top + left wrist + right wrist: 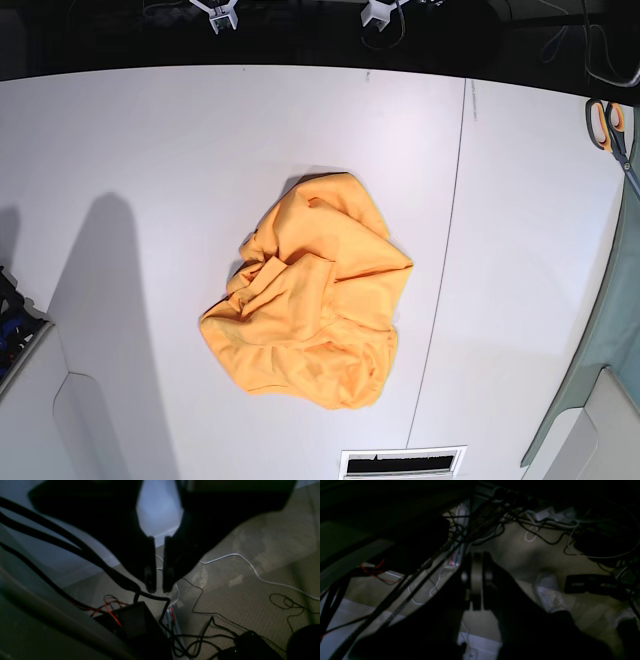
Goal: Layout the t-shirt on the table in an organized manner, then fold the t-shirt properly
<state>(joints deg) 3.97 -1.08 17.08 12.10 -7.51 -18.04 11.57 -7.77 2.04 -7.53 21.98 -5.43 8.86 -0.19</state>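
Note:
The orange-yellow t-shirt (310, 300) lies crumpled in a heap at the middle of the white table (150, 150); no lettering shows. Neither gripper appears in the base view. In the left wrist view my left gripper (159, 590) hangs off the table over carpet, its dark fingers almost together with only a thin slit, holding nothing. In the right wrist view my right gripper (477, 555) is likewise over the floor, fingers close together and empty. The shirt and table do not show in either wrist view.
A thin dark seam (440, 250) runs down the table right of the shirt. Orange-handled scissors (612, 125) lie at the far right edge. A grey-green panel (600, 340) stands at the right. Cables (212, 620) and a shoe (550, 595) are on the floor.

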